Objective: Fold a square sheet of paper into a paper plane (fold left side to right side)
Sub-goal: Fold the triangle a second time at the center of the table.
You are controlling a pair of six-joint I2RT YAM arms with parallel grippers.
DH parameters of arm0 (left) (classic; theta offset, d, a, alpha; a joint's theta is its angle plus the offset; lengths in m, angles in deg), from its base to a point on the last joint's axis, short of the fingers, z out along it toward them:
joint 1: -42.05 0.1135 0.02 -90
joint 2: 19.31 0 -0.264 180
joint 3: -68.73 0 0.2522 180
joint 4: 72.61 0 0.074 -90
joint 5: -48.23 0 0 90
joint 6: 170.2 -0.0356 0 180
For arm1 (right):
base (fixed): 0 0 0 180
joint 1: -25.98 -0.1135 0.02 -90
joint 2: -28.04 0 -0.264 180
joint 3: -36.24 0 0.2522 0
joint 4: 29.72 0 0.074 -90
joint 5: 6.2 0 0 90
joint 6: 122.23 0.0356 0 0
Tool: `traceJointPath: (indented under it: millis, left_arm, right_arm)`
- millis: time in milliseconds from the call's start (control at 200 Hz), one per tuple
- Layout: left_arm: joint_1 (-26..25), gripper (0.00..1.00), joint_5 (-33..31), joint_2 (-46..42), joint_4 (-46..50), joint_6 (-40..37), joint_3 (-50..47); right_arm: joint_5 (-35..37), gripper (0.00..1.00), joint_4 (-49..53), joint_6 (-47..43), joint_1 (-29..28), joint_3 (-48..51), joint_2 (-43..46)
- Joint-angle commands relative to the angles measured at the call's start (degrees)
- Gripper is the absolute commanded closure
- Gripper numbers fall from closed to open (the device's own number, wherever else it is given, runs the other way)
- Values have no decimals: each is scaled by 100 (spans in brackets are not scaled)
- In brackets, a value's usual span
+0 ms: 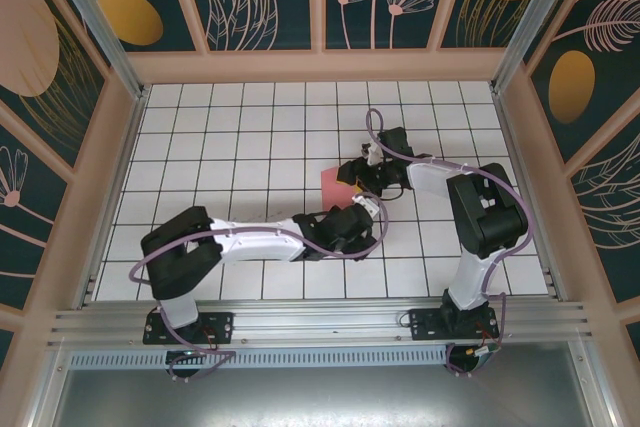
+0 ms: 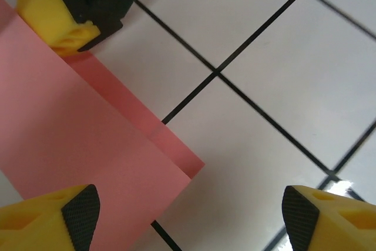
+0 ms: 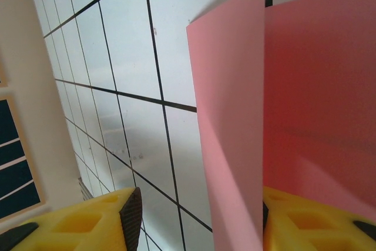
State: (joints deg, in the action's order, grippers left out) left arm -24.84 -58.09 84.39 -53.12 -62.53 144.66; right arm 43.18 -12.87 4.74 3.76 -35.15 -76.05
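A white tiled desk is seen from above. Two robot arms reach in from its near edge and meet a little right of centre. A pink sheet lies there, partly covered by the arm tips, with a pink patch showing on their left side.

From the right wrist, the right pincer has its jaws partly apart and is not clamped on anything. A flap of the sheet stands up from the desk between the jaws, its free edge close beside one finger. Whether that finger pins the paper down cannot be told.

From the left wrist, the left pincer hangs low over the desk with its jaws wide apart and nothing between them. At the left of this view the sheet lies loosely folded in two layers. The upper layer stops short of the lower one, leaving a darker pink strip along the edge. One corner of the sheet points toward the open jaws. A yellow finger of the right pincer sits at the far end of that edge, on or just above the paper.

The sheet looks thin, light and limp. It would likely slide on the glossy tiles, spring back from a soft fold and crumple under a hard squeeze. The best hold is probably a raised edge or corner, pinched gently while the other side is pressed flat.
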Motion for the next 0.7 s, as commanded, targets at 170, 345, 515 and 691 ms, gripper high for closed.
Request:
traceJointPath:
  millis: [170,345,515,691]
  left_arm:
    - [-24,17,-899,665,602,-32,518]
    - [-26,32,-907,593,559,-67,553]
    - [-24,54,-869,517,578,-84,550]
    - [-18,74,-860,458,564,-60,526]
  right_arm:
    - [-96,49,88,-129,28,-124,-93]
    - [-10,48,205,-189,30,-152,-111]
    - [87,48,319,-275,30,-206,-161]
    - [284,48,527,-431,33,-276,-145]
